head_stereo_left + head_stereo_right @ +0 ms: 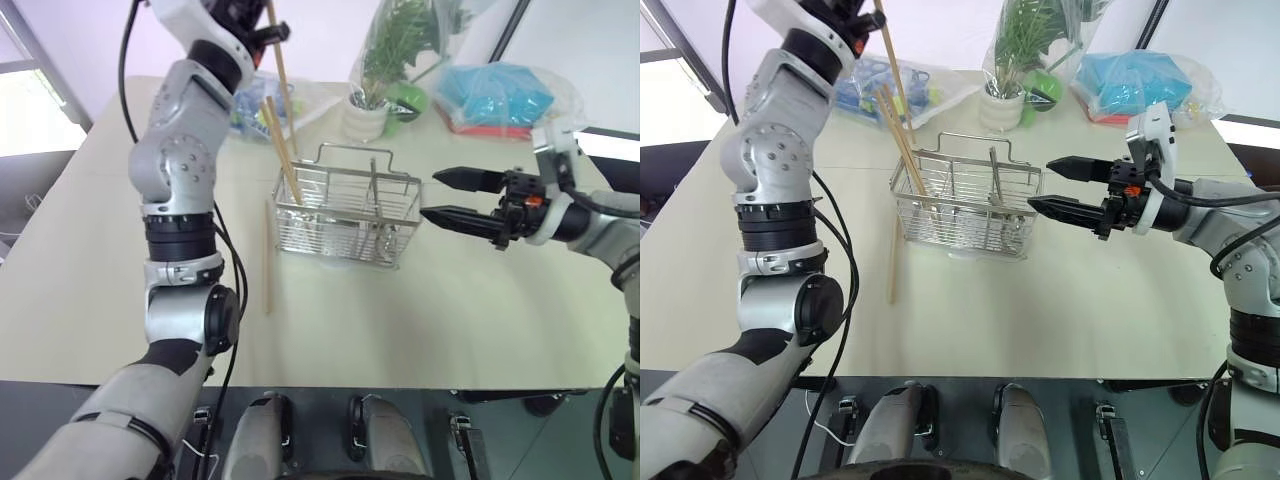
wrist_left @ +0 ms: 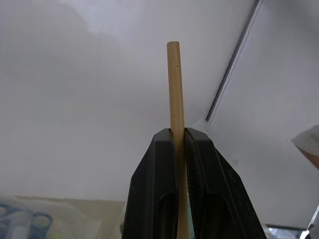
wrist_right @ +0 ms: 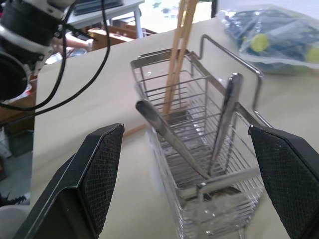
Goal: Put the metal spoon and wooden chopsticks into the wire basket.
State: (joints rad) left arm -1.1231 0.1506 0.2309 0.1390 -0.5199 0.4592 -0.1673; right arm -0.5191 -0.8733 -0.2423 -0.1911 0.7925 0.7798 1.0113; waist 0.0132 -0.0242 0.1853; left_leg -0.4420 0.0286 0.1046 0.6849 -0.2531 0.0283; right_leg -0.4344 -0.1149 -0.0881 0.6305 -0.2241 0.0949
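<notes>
High over the basket (image 1: 347,213), my left tool (image 2: 178,149) is clamped on one chopstick (image 1: 278,55). My right tool (image 1: 1043,187) is wide apart beside it. Two chopsticks (image 1: 902,138) and the spoon (image 3: 224,124) are inside. One stick (image 1: 267,258) lies on the desk (image 1: 420,320).

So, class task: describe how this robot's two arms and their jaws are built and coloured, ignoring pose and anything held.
Both arms have silver-grey metal shells with black joint bands and loose black cables. The left gripper and the right gripper each end in two black tapered jaws; the right one's inner pads are finely textured, with a small orange mark at its base.
</notes>
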